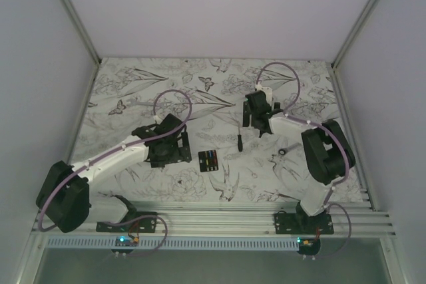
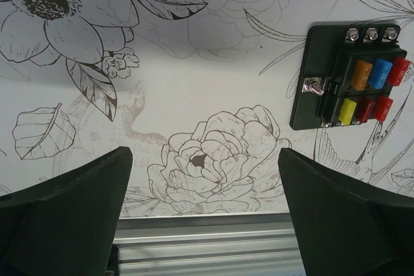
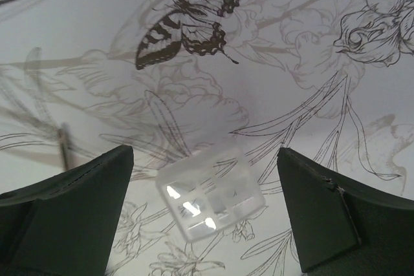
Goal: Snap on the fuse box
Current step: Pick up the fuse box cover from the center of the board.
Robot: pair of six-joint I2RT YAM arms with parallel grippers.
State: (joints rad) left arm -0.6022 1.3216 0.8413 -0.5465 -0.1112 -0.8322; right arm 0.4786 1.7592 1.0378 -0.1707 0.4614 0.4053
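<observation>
Tabletop (image 1: 133, 91) papered in a black-line print of flowers, butterflies and birds, boxed in by plain pale walls (image 1: 219, 11), edged near the arm bases by a ribbed metal rail (image 1: 219, 219). Found the fuse box (image 1: 209, 161) flat on the print near the middle, just right of the left gripper (image 1: 163, 154), untouched. Saw that gripper spread wide, holding nothing. Saw the right gripper (image 3: 206, 150) equally wide and empty, above a clear plastic cover (image 3: 210, 200) lying loose between its fingers.

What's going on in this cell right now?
Nothing is held. The fuse box lies on the table, fuses exposed. The left fingers are open beside it, not touching. The right fingers are open over a clear plastic lid lying on the table, probably the part to snap on.
</observation>
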